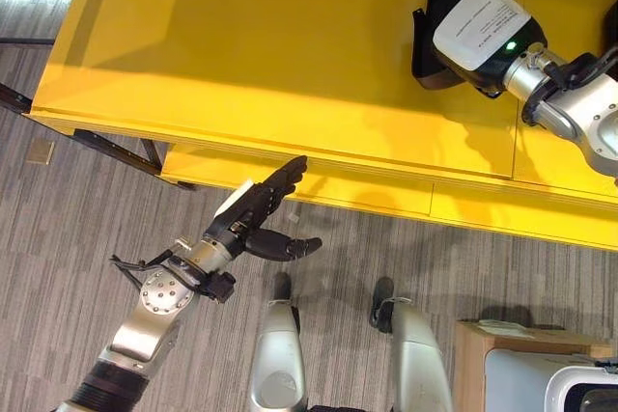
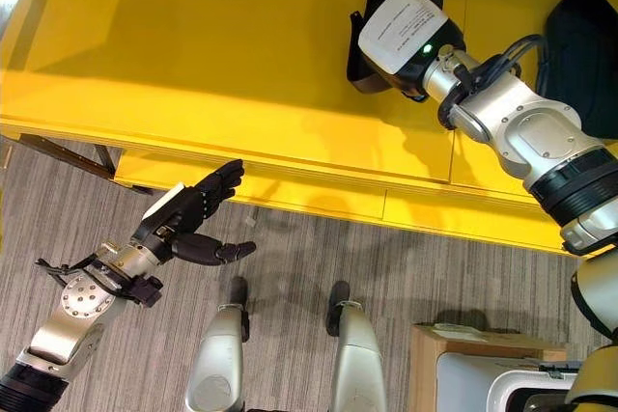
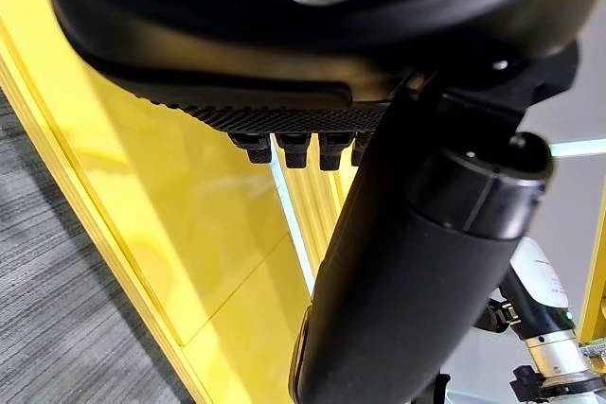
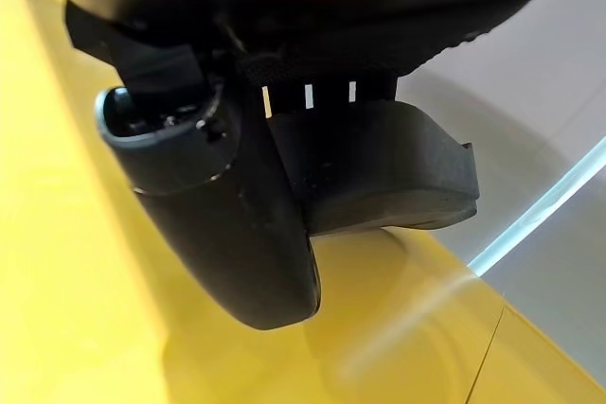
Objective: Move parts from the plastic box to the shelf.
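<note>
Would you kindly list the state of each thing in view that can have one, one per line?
Left hand: open, fingers straight, holding nothing, over the floor by the shelf's front edge.
Right hand: over the shelf, shut on a black part.
Black part: in the right hand, just above the shelf.
Second black part: lying on the shelf, free of both hands.
Shelf: yellow, bare near the left hand.

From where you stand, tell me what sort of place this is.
Probably an indoor workshop or lab: a yellow shelf, grey carpet floor and a box on a wooden stand. The right hand holds a black part over the shelf.
</note>
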### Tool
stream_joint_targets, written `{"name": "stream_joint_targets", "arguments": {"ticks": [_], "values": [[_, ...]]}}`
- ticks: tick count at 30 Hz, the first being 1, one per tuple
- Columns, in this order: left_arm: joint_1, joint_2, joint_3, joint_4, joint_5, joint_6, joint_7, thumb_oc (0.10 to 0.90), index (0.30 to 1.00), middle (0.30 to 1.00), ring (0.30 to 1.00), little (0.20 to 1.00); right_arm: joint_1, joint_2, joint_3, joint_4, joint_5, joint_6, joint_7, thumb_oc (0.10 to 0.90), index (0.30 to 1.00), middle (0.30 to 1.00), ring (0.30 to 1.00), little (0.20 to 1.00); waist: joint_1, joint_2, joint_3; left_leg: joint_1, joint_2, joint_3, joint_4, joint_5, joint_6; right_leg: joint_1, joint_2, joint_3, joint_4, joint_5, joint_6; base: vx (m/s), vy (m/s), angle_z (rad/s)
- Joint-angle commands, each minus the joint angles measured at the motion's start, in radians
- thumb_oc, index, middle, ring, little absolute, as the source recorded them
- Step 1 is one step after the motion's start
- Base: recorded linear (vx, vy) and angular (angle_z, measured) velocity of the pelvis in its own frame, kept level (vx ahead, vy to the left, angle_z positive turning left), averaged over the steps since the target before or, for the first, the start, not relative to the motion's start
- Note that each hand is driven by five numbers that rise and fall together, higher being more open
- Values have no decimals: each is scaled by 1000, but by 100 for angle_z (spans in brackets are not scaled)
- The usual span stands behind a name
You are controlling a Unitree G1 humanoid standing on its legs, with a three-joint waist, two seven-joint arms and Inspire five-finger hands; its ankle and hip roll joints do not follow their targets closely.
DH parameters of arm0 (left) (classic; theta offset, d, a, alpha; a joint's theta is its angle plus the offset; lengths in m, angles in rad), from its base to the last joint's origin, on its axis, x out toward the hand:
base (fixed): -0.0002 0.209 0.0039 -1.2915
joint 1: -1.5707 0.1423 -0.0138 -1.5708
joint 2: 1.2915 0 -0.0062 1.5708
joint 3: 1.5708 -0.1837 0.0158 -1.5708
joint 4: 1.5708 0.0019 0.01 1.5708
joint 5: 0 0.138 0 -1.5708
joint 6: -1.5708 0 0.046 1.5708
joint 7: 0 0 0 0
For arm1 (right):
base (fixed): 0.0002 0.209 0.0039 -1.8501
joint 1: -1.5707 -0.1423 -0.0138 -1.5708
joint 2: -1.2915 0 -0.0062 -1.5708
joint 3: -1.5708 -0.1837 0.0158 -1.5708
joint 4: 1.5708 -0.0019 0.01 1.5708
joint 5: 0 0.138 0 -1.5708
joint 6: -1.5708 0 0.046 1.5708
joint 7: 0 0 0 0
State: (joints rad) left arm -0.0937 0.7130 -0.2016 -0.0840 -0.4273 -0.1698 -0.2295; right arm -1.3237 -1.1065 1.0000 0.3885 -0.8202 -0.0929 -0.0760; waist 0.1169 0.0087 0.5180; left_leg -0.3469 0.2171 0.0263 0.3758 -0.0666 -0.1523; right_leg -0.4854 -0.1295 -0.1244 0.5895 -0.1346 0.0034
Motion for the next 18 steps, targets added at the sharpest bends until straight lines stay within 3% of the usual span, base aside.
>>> {"name": "stream_joint_targets", "arguments": {"ticks": [1, 18], "values": [[10, -34, 4, -114, -45, -139, -3, 900, 1000, 1000, 1000, 1000, -22, -24, -101, -22, 19, 70, -12, 400, 300, 300, 300, 300, -7, 11, -63, -18, -41, -32, -33, 80, 87, 49, 75, 8, 30, -61, -3, 0, 0, 0], [21, -41, 13, -118, -34, -143, -3, 900, 1000, 1000, 1000, 1000, 5, -35, -114, -50, 5, 57, 10, 400, 300, 300, 300, 300, -12, 7, -68, -12, -36, -26, -45, 83, 86, 54, 76, 10, 17, -57, -3, 0, 0, 0]]}}
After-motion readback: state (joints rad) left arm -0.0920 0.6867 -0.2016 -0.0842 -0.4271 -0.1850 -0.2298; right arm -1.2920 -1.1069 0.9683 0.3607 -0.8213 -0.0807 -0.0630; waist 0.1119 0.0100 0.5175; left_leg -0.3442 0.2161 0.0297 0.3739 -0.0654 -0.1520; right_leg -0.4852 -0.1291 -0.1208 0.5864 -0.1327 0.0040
